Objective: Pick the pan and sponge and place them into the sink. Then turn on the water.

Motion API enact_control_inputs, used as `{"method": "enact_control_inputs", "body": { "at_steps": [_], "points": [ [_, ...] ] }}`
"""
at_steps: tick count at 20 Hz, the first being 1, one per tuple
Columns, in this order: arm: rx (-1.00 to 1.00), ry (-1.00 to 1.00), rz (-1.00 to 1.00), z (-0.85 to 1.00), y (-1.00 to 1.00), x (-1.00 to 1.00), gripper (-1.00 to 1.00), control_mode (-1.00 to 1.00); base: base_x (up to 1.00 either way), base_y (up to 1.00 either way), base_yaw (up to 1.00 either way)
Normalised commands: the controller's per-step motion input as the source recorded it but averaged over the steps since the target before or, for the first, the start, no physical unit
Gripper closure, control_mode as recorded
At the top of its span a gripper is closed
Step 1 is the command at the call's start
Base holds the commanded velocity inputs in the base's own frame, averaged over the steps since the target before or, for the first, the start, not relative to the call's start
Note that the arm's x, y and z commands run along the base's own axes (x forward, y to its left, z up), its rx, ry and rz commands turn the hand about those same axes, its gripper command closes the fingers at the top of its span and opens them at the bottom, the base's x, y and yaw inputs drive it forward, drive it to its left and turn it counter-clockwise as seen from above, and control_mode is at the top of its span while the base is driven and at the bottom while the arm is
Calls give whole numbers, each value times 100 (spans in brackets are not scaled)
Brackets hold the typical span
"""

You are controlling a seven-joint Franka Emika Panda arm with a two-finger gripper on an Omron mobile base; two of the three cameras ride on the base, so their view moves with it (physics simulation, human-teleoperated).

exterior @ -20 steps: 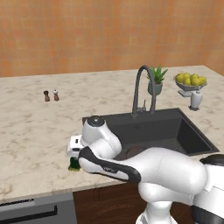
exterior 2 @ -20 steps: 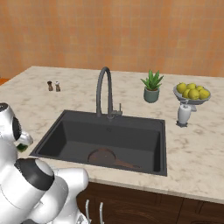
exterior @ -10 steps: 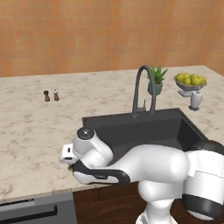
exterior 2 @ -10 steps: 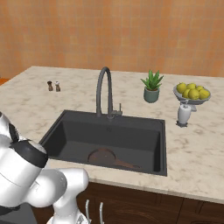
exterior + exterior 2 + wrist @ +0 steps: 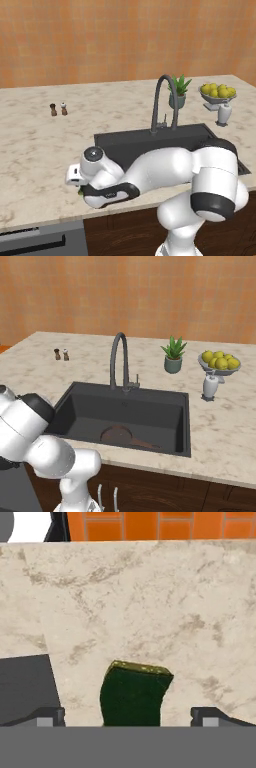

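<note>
The sponge (image 5: 135,694), dark green with a yellow edge, lies on the marble counter between my open gripper's (image 5: 129,717) fingertips, one dark tip (image 5: 47,716) on each side with a gap to the block. In the left base view my hand (image 5: 75,175) hangs low over the counter's front edge, left of the sink (image 5: 130,142), and a sliver of green sponge (image 5: 80,190) shows under it. The pan (image 5: 116,434) rests on the sink (image 5: 165,406) floor near its front wall, handle pointing right. The grey arched faucet (image 5: 119,356) stands behind the basin with no stream coming from it.
Two small shakers (image 5: 58,109) stand at the counter's back left. Right of the faucet are a potted plant (image 5: 178,92), a bowl of lemons (image 5: 217,92) and a white vase (image 5: 224,114). The sink's corner (image 5: 25,687) lies close to the sponge.
The hand has sunk a little toward the counter's front edge and the elbow has swung higher and to the left. The jaws stay open and the sponge has not moved.
</note>
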Motion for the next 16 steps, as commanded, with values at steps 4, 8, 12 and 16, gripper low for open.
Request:
{"method": "enact_control_inputs", "body": {
  "at_steps": [4,8,12,16],
  "points": [
    [-4,0,0,-23,14,24,-100,-100,0,0,0],
    [-4,0,0,-23,17,38,-100,-100,0,0,0],
    [-5,0,0,-24,24,39,-100,-100,0,0,0],
    [-8,0,-1,-30,36,15,-100,-100,0,0,0]
  ]
}}
